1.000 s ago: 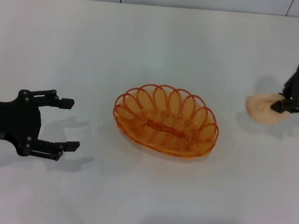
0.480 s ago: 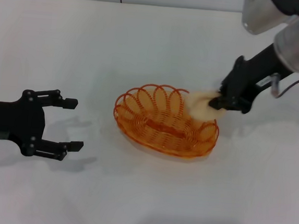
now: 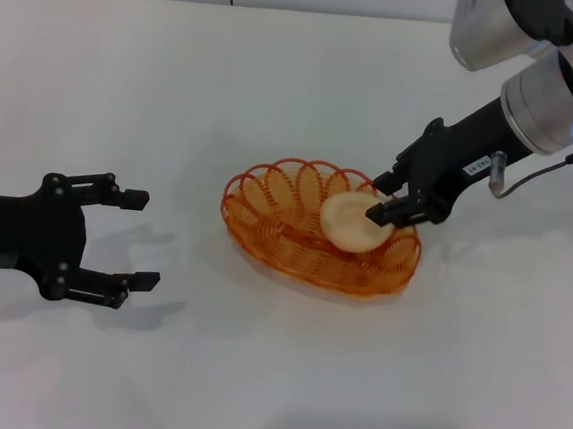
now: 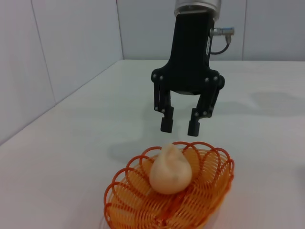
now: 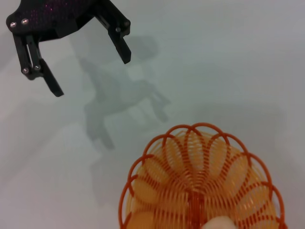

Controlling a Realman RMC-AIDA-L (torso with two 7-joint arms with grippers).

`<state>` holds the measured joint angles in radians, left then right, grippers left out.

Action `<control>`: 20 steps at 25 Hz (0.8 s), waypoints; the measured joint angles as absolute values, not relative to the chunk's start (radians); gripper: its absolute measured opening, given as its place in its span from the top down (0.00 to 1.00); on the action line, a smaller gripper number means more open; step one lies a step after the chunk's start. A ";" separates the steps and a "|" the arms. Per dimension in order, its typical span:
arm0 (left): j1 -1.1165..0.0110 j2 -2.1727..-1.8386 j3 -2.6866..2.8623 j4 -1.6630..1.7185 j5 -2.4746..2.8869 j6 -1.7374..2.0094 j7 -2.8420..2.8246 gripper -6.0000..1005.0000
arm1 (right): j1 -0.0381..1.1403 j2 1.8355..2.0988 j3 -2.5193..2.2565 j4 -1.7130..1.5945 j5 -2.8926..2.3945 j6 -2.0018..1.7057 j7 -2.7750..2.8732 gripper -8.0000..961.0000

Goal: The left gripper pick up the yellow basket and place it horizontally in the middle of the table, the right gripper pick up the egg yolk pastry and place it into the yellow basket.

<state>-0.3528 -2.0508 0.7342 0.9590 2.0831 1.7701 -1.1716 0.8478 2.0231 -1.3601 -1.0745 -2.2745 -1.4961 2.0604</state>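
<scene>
So the head view has the right end effector [image 3: 386, 204] sitting over the right part of the yellow basket [image 3: 274, 246], fingertips bracketing the egg yolk pastry [image 3: 351, 222], and from up there it honestly looks like a grip. The left wrist view says otherwise: fingers spread apart, hanging above the pastry with a clear gap, and the pastry sits inside the basket against its wall. The right wrist view only catches a sliver of the pastry at the frame edge. The basket is mid-tabletop [image 3: 273, 374]. The left end effector [image 3: 134, 239] is well left of it, fingers wide, holding nothing.
</scene>
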 joint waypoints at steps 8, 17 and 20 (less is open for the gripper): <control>-0.354 -2.051 0.729 0.956 2.083 1.770 -1.171 0.11 | 0.767 2.016 -1.310 -1.098 -2.253 -1.504 1.984 0.46; -0.356 -2.049 0.726 0.954 2.075 1.770 -1.170 0.12 | 0.611 2.010 -1.007 -1.089 -2.100 -1.642 1.690 0.18; -0.359 -2.047 0.726 0.947 2.070 1.770 -1.166 0.12 | 0.581 2.008 -0.938 -1.043 -2.070 -1.667 1.583 0.13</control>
<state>-0.3592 -2.0470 0.7258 0.9466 2.0695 1.7702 -1.1663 0.5809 2.0085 -0.9385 -1.0431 -2.0695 -1.6674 1.5833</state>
